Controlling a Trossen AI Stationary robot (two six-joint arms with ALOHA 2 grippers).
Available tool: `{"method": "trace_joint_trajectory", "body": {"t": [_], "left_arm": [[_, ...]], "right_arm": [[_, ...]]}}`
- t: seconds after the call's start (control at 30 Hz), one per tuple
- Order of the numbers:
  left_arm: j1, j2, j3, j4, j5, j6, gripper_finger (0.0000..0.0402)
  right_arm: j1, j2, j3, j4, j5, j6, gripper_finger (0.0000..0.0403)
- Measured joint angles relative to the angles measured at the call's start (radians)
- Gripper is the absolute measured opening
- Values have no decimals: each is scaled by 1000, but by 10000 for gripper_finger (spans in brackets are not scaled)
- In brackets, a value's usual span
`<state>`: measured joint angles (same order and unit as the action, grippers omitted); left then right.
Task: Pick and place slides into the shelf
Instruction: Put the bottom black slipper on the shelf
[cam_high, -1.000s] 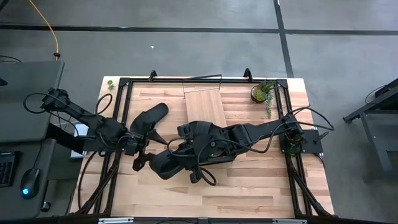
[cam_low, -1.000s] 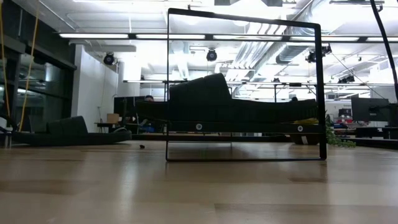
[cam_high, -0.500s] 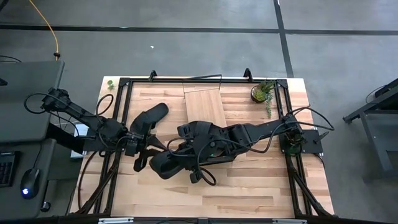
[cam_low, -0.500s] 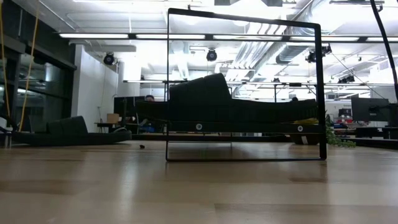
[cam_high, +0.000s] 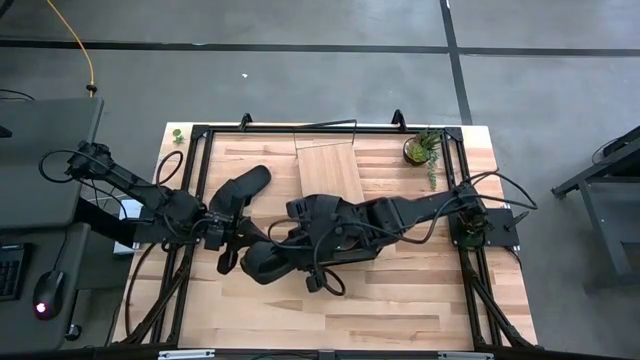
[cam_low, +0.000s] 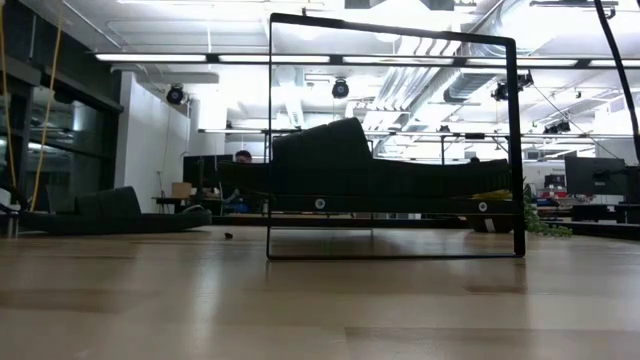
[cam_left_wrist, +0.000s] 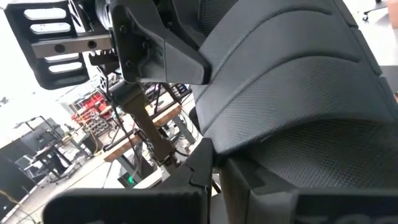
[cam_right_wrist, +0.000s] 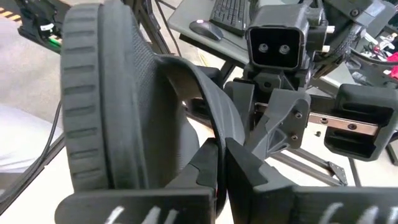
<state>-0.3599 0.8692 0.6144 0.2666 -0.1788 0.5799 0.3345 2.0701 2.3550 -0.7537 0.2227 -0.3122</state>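
You had both tools clenched on one matte black ribbed-strap slide (cam_high: 268, 262) at the wood-plank table's (cam_high: 400, 300) centre, left tool (cam_high: 232, 240) at its nine o'clock, right tool (cam_high: 300, 240) opposite, apparently a handover toward the light-wood wire-framed shelf (cam_high: 330, 172) at twelve.

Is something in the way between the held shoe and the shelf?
Nothing visible. The left gripper and right gripper both clamp the held slide mid-table; only the right arm itself reaches over the way to the shelf. The other slide lies aside.
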Motion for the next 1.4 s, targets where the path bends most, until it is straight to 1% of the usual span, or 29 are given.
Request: {"method": "trace_joint_trajectory", "body": {"t": [0.1, 0.17, 0.23, 0.33, 0.4, 0.5, 0.63, 0.7, 0.8, 0.97, 1.1, 1.2, 1.33, 1.4], "left_arm": [[0, 0, 0, -10, -23, 7, 13], [0, 0, 0, -20, -39, 17, 9], [0, 0, 0, -27, -48, 18, 4], [0, 0, 0, -33, -77, 18, 8], [0, -1, 0, -37, -102, 19, 8], [0, -2, 0, -51, -132, 30, 3], [0, -3, 2, -67, -212, 44, 6], [0, -3, 2, -74, -258, 45, 6], [0, -3, 3, -86, -313, 52, 3], [-2, 2, -4, -132, -323, 71, 4], [0, 0, -2, -118, -359, 71, 2], [0, 0, -2, -116, -380, 78, 3], [0, 0, -2, -114, -415, 104, 4], [0, 0, -2, -111, -462, 131, 3]], "right_arm": [[-7, 0, 0, -9, -1, -2, 3], [-14, 0, 0, -20, -5, -2, 16], [-19, 0, 0, -32, -2, -2, 43], [-26, 0, 0, -39, 20, 0, 95], [-27, 0, 0, -40, 65, -7, 130], [-25, -2, 0, -43, 159, -31, 175], [-25, -21, -2, -56, 296, -17, 213], [-28, -31, -3, -66, 328, 0, 222], [-33, -55, -4, -99, 337, 5, 226], [-33, -100, 4, -124, 313, -33, 227], [-27, -99, -1, -153, 359, -12, 227], [-25, -107, 0, -162, 368, -6, 227], [-35, -98, 0, -170, 314, -34, 227], [-37, -97, 0, -205, 288, 38, 227]]}}
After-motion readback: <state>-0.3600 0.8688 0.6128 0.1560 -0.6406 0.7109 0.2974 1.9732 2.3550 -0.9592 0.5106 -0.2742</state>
